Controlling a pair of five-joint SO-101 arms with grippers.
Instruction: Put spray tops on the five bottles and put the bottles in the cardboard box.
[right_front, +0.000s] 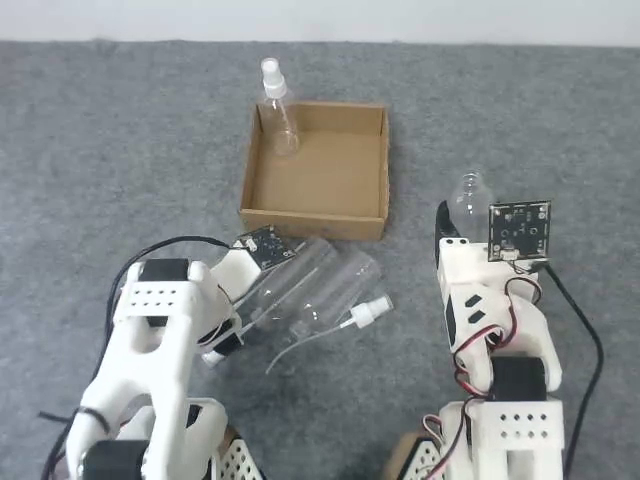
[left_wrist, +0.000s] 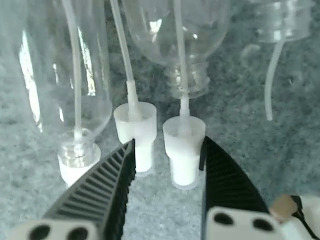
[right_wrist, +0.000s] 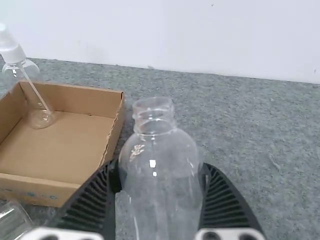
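Right of the box (right_front: 310, 222), the right fingers (right_wrist: 90, 202) grip the belly of an upright, topless bottle (right_wrist: 157, 170). Thin clear plastic: probably light, slick and easily dented, so a gentle mid-body hold suits it. On the bench (right_front: 100, 150), among lying bottles (right_front: 310, 285), the left fingers (left_wrist: 112, 182) stand open astride a white spray top (left_wrist: 184, 150). Its stiff collar looks the place to pinch; the tube (left_wrist: 184, 107) looks floppy.

The box (right_front: 315, 222) sits ahead of you, a capped bottle (right_front: 280, 115) standing in its far left corner. Your right gripper (right_front: 468, 226) holds an uncapped bottle (right_front: 470, 192) upright, right of the box. Your left gripper (right_front: 242, 316) is among bottles (right_front: 320, 290) lying near a spray top (right_front: 370, 312).
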